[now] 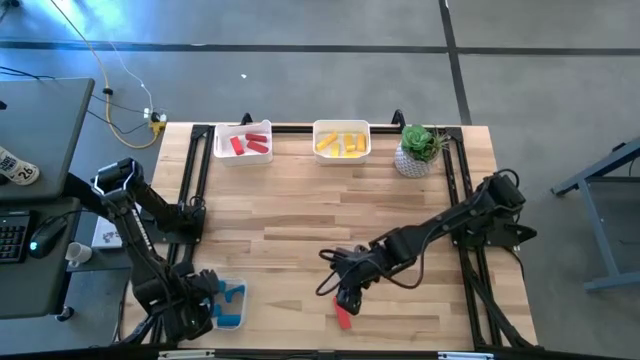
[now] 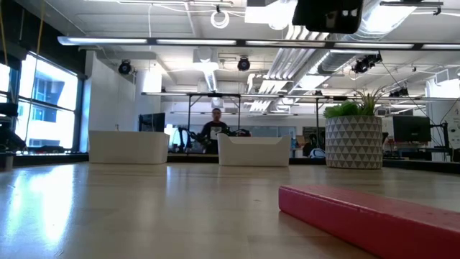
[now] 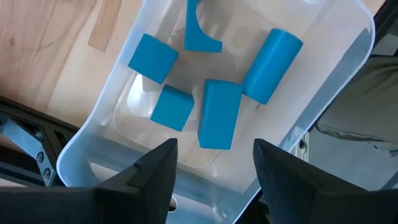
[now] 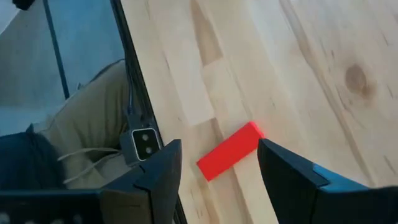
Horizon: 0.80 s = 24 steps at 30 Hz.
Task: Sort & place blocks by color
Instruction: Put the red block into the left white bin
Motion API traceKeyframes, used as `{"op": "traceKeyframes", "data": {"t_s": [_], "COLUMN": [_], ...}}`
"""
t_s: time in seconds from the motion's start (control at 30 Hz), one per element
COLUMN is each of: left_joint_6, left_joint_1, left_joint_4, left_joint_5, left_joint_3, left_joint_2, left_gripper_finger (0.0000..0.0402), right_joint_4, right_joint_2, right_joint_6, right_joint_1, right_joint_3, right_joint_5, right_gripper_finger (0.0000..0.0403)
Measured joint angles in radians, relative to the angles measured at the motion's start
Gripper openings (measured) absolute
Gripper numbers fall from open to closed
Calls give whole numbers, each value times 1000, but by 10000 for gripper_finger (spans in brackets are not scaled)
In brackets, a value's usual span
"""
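Right now we see the left gripper hanging over the clear bin at the near left corner of the tabletop, its fingers spread apart and holding nothing. Below them, inside the bin, lie the blue blocks: a couple of cubes, a longer bar, a cylinder and an arch-shaped piece. None of them touches the fingers.

Over on the other side, the right gripper hangs well above the near middle of the tabletop. Its fingers stand apart with nothing between them. A red block, a short bar, lies flat on the wood below the fingertips, angled across the gap between them and not touching either one. From above, we find the same red block just beside the gripper, toward the near edge.

At the far edge, one white bin holds the red blocks, and the white bin next to it holds the yellow blocks. A potted plant stands beside the yellow one. In the low view a person shows far behind the tabletop.
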Motion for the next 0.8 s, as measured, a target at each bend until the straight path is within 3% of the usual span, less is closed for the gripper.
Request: {"op": "traceKeyframes", "data": {"t_s": [0.37,0.8], "left_joint_6": [15,78], "left_joint_1": [46,179], "left_joint_4": [0,2], "left_joint_5": [0,0], "left_joint_3": [0,0], "left_joint_2": [0,0], "left_gripper_finger": [197,197], "right_joint_4": [-3,-79], "right_joint_2": [7,29], "right_joint_6": [86,186], "right_joint_1": [26,26], "right_joint_3": [-1,-2], "right_joint_5": [127,138], "right_gripper_finger": [197,197]}}
